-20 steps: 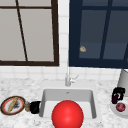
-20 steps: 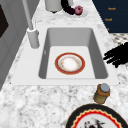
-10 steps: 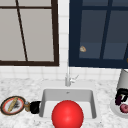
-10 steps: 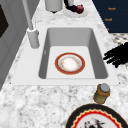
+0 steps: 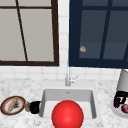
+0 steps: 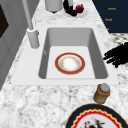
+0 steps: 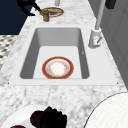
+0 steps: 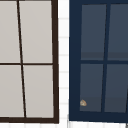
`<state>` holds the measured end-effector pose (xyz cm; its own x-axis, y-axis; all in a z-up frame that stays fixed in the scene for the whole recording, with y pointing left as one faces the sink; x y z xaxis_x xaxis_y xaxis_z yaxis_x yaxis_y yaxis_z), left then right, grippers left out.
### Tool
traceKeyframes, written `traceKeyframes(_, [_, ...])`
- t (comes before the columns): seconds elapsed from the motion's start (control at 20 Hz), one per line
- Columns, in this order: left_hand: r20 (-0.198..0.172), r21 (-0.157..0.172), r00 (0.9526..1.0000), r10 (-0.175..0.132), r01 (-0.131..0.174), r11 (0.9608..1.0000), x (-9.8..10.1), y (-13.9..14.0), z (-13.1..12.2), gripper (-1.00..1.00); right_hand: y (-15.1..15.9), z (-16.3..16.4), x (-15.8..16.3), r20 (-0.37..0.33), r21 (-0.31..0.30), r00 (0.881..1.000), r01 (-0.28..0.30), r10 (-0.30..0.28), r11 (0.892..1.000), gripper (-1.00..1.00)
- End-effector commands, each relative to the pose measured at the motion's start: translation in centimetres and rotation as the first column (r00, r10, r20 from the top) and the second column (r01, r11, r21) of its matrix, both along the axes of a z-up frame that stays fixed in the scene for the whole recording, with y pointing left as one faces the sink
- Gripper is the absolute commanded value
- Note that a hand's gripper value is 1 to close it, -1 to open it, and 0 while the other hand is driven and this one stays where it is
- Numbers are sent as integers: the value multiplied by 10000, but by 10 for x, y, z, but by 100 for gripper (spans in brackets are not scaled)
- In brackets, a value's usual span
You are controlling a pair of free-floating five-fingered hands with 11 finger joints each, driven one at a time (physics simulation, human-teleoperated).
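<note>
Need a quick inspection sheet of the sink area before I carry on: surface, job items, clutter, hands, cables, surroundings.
Surface: marbled counter around a white sink.
Job's things: dark red fruit on a white plate, at the right robot hand.
Clutter: red-rimmed plate in the sink; small jar; patterned plate; grey canister.
Hands: right curled at the fruit; left robot hand beside the jar, fingers straight.
Cables: nothing seen.
Surroundings: faucet, two framed glass panels.
</note>
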<state>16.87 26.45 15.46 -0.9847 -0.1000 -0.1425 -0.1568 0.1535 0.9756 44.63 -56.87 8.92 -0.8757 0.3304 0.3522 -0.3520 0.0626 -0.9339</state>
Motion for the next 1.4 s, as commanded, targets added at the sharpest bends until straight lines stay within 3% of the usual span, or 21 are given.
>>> traceKeyframes(0.0, [0,0,10000,0,0,10000,0,0,0,0,3,-8,4,9,0,9922,1243,-1243,9922,100])
traceKeyframes(0.05, [0,0,10000,0,0,10000,0,0,0,0,2,-8,4,-160,0,9913,1305,-1304,9915,100])
traceKeyframes(0.1, [0,0,10000,0,0,10000,0,0,0,0,1,-9,3,-298,-1,9905,1346,-1346,9909,-100])
traceKeyframes(0.25, [0,0,10000,0,0,10000,0,0,0,0,1,-2,6,-445,117,9836,1756,-1749,9844,-100])
traceKeyframes(0.35, [0,0,10000,0,0,10000,0,0,0,0,1,11,9,-371,646,9882,1511,-1489,9864,-100])
traceKeyframes(0.55, [0,0,10000,0,0,10000,0,0,0,0,-1,29,15,-1379,363,9822,1338,-1276,9903,-100])
traceKeyframes(0.7, [0,0,10000,0,0,10000,0,0,0,0,-7,33,12,-2276,213,9670,1224,-1144,9923,-100])
traceKeyframes(1.0, [0,0,10000,0,0,10000,0,0,0,0,-18,52,14,-3260,51,9410,977,-907,9952,-100])
traceKeyframes(1.15, [0,0,10000,0,0,10000,0,0,0,0,-13,59,9,-3710,-306,9205,1199,-1227,9923,-100])
traceKeyframes(1.3, [0,0,10000,0,0,10000,0,0,0,0,-22,71,8,-3757,-617,9125,1497,-1619,9868,-100])
traceKeyframes(1.35, [0,0,10000,0,0,10000,0,0,0,0,-24,75,7,-3631,-631,9153,1625,-1743,9847,-100])
